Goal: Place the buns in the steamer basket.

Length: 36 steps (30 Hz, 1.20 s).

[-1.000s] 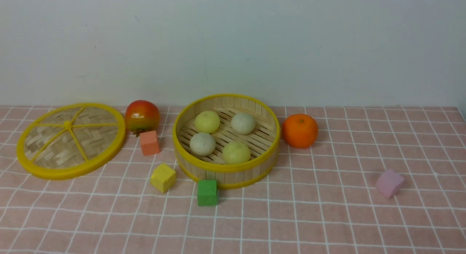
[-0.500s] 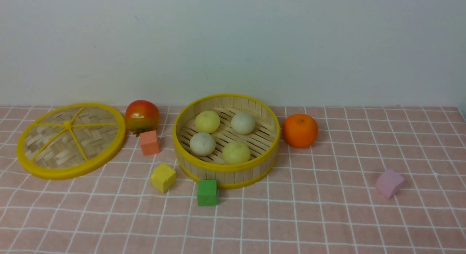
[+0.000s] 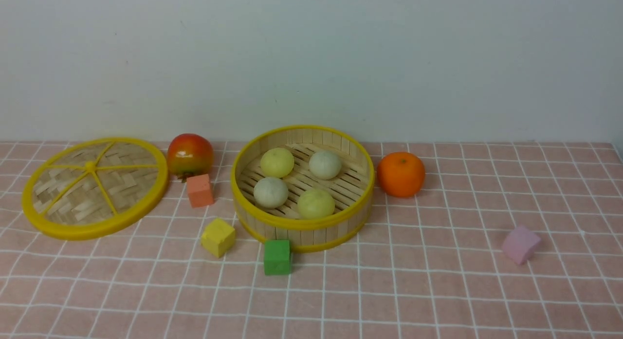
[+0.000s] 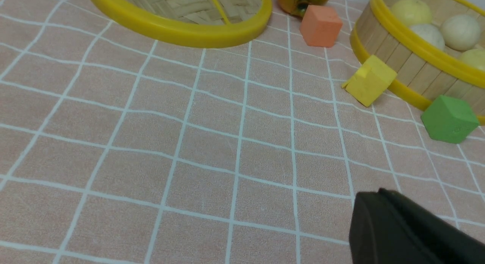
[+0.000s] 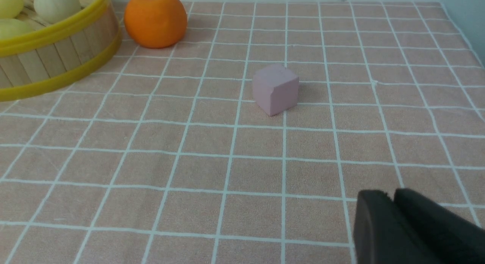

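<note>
All four buns (image 3: 296, 184) lay inside the steamer basket (image 3: 302, 224). The left hand (image 4: 382, 203) was clenched and empty; the right hand (image 5: 392, 197) looked closed, empty, near the pink cube (image 5: 275, 89). Any sweep toward the basket risked knocking it.

Pale yellow dough buns (image 3: 277, 162): two. Off-white dough buns (image 3: 271, 192): two. Round bamboo steamer basket (image 3: 302, 226): one. Flat woven yellow-rimmed lid (image 3: 92, 187): one. Orange fruit (image 3: 400, 174): one. Red-orange persimmon (image 3: 190, 154): one. Small foam cubes (image 3: 277, 257): four.

Left hand (image 4: 382, 203) shut, empty, low over cloth. Right hand (image 5: 392, 197) fingers together, empty.
</note>
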Each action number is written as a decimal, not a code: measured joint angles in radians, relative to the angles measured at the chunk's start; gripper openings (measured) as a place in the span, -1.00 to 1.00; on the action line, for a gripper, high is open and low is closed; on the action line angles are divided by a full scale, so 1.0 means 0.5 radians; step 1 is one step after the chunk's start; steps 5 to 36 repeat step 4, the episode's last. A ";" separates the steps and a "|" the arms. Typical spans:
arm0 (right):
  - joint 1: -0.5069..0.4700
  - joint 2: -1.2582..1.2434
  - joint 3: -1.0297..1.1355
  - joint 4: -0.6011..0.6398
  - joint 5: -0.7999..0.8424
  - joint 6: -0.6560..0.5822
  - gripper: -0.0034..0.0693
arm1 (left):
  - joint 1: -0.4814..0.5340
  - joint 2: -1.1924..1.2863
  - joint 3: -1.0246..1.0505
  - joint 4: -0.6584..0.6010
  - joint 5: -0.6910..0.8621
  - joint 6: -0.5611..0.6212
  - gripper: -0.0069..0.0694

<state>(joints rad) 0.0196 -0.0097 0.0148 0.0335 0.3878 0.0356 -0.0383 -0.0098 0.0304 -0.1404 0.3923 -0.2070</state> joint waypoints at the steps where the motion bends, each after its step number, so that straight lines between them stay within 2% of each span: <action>1: 0.000 0.000 0.000 0.000 0.000 0.000 -0.67 | 0.000 0.000 0.000 0.000 0.000 0.000 -0.83; 36: 0.000 0.000 0.000 0.000 0.000 0.000 -0.66 | 0.000 0.000 0.000 0.000 0.000 0.000 -0.82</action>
